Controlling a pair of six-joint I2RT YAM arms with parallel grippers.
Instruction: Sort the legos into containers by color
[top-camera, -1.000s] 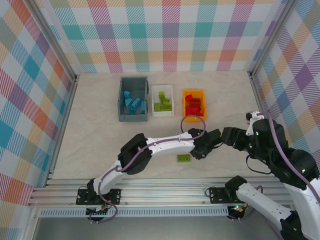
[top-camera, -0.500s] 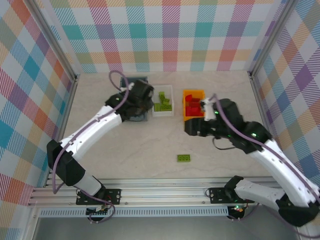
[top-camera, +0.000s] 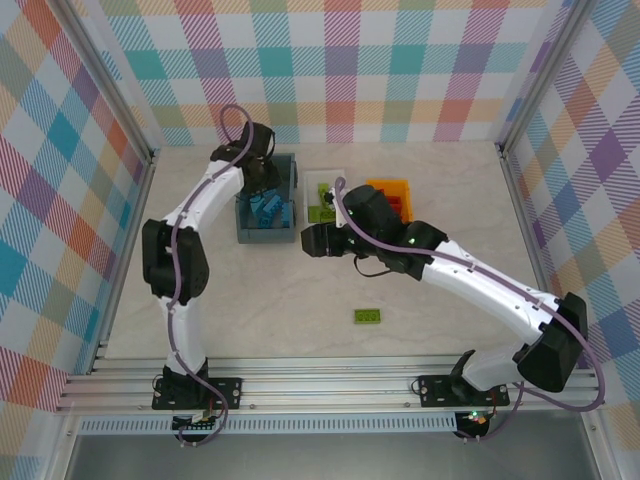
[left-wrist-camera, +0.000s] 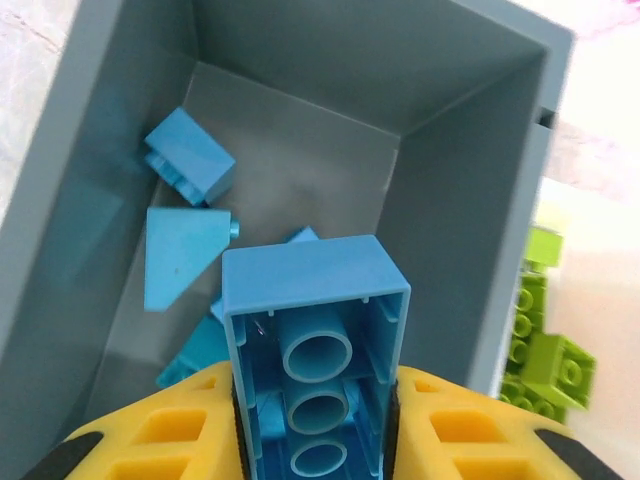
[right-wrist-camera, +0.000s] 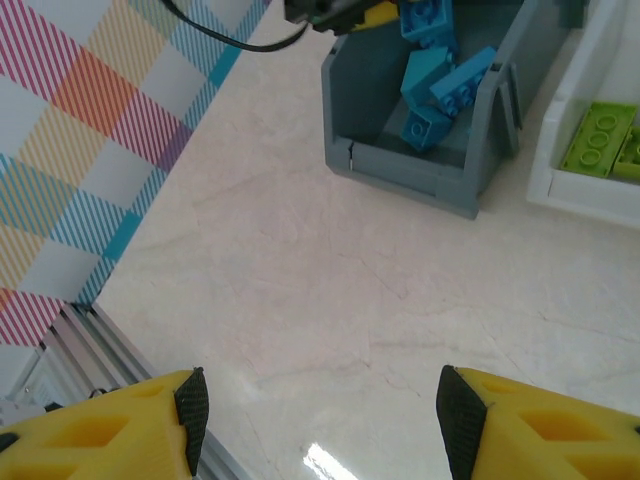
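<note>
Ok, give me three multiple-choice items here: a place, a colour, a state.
1. Where is the loose green lego?
A) in the white bin
B) on the table
C) in the orange bin

2. What colour is the brick in the left gripper?
A) red
B) lime green
C) light blue

3. How do the right gripper's jaws stand?
A) open, empty
B) shut on a brick
C) shut, empty

1 B: it lies alone on the table.
2 C: a light blue brick sits clamped over the grey bin.
3 A: they stand wide apart, nothing between.
</note>
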